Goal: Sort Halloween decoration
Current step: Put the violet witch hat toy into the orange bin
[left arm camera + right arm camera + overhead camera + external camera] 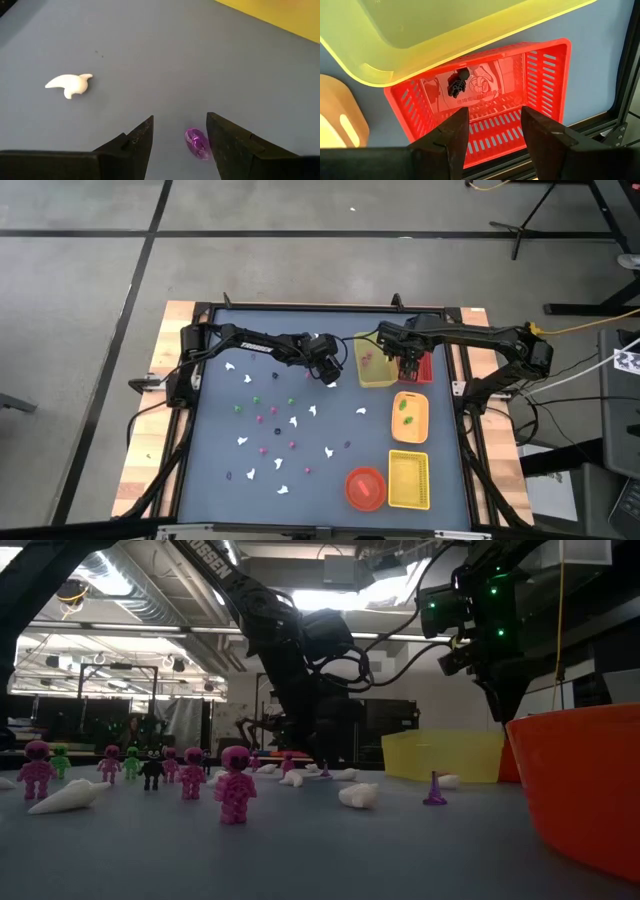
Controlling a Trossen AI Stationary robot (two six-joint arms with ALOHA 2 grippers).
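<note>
The left gripper [180,137] hangs low over the blue-grey table [300,330], just beside the yellow tray [376,361], with its fingers spread and nothing between them; a small pink-purple piece [197,143] of the Halloween decoration lies on the table in the gap, close to one finger, though whether it touches that finger cannot be told. A white ghost-like piece [70,84] lies on its side a little farther off. The right gripper [492,125] hovers over the red slotted tray [545,75], fingers parted and empty, and a single dark figure [456,84] lies inside that tray near the wall that runs under the yellow tray's rim. The rest of the Halloween decoration [275,425] is scattered over the left and middle of the table: white ghost shapes, pink, green and dark bits, well apart from one another. In the low view several pink figures [234,782] stand upright with green and dark ones behind them. Toward the right side sit an orange tray [410,417] holding green bits, a yellow slotted tray [408,480], and a round red-orange bowl [365,487].
</note>
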